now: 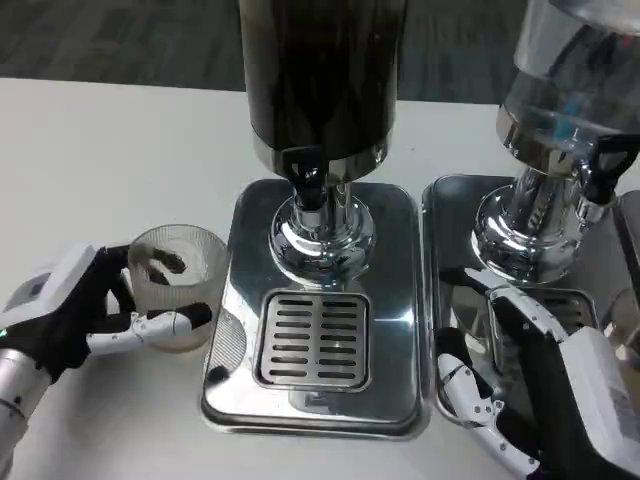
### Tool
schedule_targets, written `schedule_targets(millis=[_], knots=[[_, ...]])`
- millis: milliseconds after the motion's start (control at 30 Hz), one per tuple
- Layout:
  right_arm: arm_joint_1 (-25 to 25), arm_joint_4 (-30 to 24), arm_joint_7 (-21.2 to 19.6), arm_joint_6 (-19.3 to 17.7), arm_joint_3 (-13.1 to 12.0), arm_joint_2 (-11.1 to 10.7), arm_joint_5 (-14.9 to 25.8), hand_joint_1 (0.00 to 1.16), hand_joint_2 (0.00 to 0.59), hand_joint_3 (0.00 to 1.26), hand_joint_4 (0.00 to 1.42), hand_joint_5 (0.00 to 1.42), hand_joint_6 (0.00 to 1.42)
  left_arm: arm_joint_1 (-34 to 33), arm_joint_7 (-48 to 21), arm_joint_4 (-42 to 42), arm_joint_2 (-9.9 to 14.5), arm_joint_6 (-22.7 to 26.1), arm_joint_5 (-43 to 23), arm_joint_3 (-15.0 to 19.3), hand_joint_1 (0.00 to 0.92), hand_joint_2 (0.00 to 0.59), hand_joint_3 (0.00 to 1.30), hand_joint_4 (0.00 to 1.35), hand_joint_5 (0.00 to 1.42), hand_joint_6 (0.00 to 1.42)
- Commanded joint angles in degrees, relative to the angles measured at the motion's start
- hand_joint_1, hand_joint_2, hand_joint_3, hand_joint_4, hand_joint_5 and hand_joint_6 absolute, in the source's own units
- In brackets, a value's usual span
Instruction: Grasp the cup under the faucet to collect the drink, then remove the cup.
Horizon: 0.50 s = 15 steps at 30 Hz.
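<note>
A clear ribbed glass cup (178, 280) stands upright on the white table, just left of the dispenser's steel base (235, 380). My left hand (75, 310) grips it from the left, with fingers (150, 325) wrapped around its near side. The dark drink tank's black faucet (308, 180) hangs above the slotted drain grate (314, 338), with nothing beneath it. My right hand (545, 385) rests at the lower right over the second dispenser's tray, fingers spread and holding nothing.
A second dispenser with a clear tank (570, 95) and its own black tap (600, 165) stands at the right on a steel tray (445, 200). The white table (100, 160) stretches to the left.
</note>
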Motion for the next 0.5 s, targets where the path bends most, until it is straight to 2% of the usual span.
schedule_targets(millis=[33, 500], knots=[[0.0, -0.9, 0.1, -0.1, 0.0, 0.0, 0.6, 0.34, 0.422, 0.29, 0.21, 0.2, 0.15, 2.2, 1.1, 0.2, -0.4, -1.0, -0.5, 1.1, 0.393, 0.141, 0.62, 0.68, 0.95, 1.28], [-0.8, -0.4, 0.0, -0.3, 0.7, 0.0, 0.6, 0.34, 0.422, 0.29, 0.22, 0.19, 0.13, 5.0, 3.5, -2.0, 0.8, -5.1, -1.6, 4.5, 0.399, 0.123, 0.64, 0.71, 0.99, 1.31]])
